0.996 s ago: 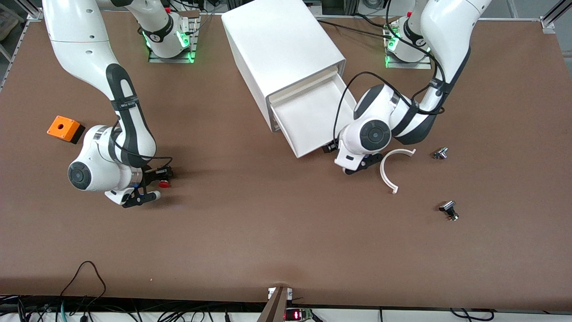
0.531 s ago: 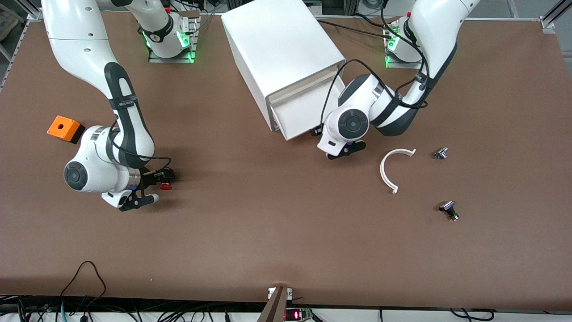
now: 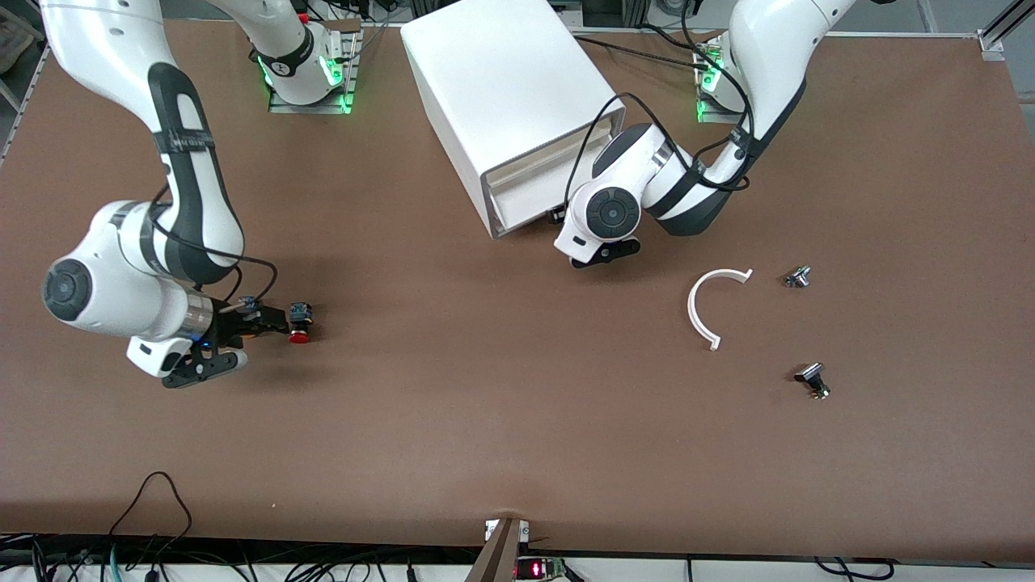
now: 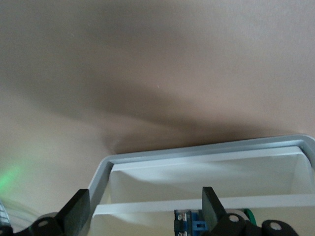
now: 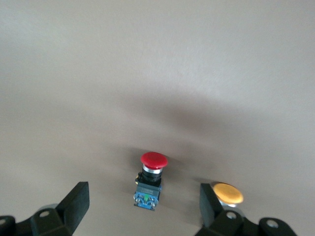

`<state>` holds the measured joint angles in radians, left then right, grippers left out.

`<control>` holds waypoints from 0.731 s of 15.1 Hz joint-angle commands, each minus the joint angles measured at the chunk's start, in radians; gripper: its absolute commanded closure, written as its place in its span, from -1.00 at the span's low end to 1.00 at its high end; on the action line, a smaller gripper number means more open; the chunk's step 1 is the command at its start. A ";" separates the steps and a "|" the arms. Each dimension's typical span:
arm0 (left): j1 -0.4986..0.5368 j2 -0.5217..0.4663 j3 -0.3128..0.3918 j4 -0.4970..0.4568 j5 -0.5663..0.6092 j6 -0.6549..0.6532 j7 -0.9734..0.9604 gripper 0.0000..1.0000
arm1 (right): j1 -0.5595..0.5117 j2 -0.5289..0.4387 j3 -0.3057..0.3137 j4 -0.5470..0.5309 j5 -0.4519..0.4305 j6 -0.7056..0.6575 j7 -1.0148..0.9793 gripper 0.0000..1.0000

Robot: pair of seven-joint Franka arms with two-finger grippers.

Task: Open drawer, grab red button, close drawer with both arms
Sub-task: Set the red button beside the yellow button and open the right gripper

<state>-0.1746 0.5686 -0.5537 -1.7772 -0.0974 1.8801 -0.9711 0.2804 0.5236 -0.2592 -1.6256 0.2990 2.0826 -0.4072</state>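
Yellow-capped round push button (image 5: pixel 227 192) well below the right gripper (image 5: pixel 142 196) jaws. White curved plastic strip (image 3: pixel 692 311) and two small metal knobs (image 3: pixel 797 277) (image 3: pixel 813 380) well apart from the left gripper (image 4: pixel 145 196) jaws.

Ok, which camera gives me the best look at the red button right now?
The right wrist view: the red button lies unobstructed on the table well below the open right hand's fingers, cap and blue-green base visible. The front view shows it small, beside that hand. The left wrist view doesn't show it.

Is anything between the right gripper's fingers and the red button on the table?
Nothing visible. The right gripper is open, and the red button lies on the bare table well below its fingertips. A yellow-capped button lies below one finger, not between.
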 commanded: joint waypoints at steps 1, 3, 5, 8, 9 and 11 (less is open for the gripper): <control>-0.032 0.010 -0.005 0.004 -0.025 -0.018 -0.006 -1.00 | -0.001 -0.080 0.003 -0.022 -0.061 -0.018 0.019 -0.98; -0.034 0.014 -0.005 0.004 -0.025 -0.027 -0.003 -1.00 | -0.030 -0.141 0.035 -0.020 -0.130 -0.087 0.075 -0.98; -0.045 0.025 -0.008 0.004 -0.025 -0.032 -0.005 -1.00 | -0.101 -0.209 0.118 -0.022 -0.196 -0.149 0.140 -0.98; -0.065 0.027 -0.008 0.005 -0.027 -0.055 -0.006 -1.00 | -0.178 -0.278 0.208 -0.022 -0.241 -0.223 0.206 -0.98; -0.065 0.027 -0.006 0.005 -0.027 -0.059 -0.006 -1.00 | -0.193 -0.289 0.225 -0.019 -0.260 -0.246 0.206 -0.98; -0.062 0.027 -0.006 0.013 -0.027 -0.059 -0.006 -1.00 | -0.236 -0.330 0.271 -0.013 -0.290 -0.289 0.209 -0.98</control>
<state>-0.2356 0.5962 -0.5581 -1.7774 -0.1017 1.8440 -0.9726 0.1036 0.2402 -0.0518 -1.6243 0.0469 1.8310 -0.2216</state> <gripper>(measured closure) 0.000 0.004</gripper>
